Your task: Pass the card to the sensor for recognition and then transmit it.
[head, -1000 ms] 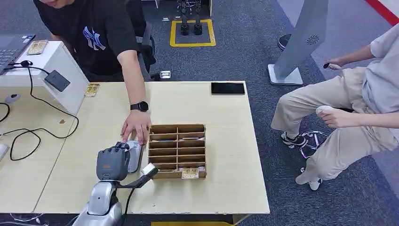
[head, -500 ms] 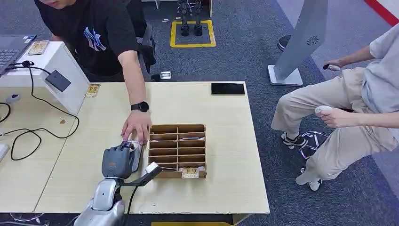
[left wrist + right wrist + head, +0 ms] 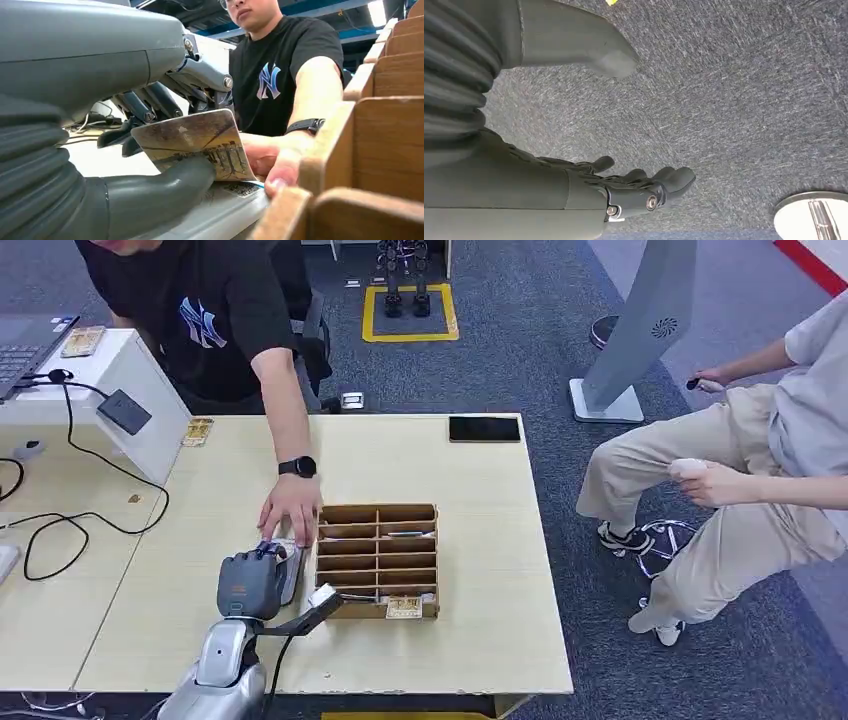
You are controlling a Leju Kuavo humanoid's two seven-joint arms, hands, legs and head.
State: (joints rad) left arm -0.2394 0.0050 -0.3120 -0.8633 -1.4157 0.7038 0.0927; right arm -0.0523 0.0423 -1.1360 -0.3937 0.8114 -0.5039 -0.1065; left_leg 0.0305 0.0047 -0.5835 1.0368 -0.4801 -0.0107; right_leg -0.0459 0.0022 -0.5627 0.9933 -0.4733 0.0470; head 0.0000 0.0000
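here left hand (image 3: 165,150) pinches card (image 3: 192,142) beside wooden organizer (image 3: 377,560); right hand (image 3: 624,192) hangs, fingers apart, holding nothing

The left hand (image 3: 247,585) is edging forward and a touch toward the wooden organizer (image 3: 377,560), closing on the person's hand (image 3: 290,512), while the seated person's hand (image 3: 700,480) is shifting slightly sideways.

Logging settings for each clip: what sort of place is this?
Probably an office or lab set up as a reception-desk mock-up: grey carpet, a wooden table with a compartmented card box, a laptop, and a floor kiosk.
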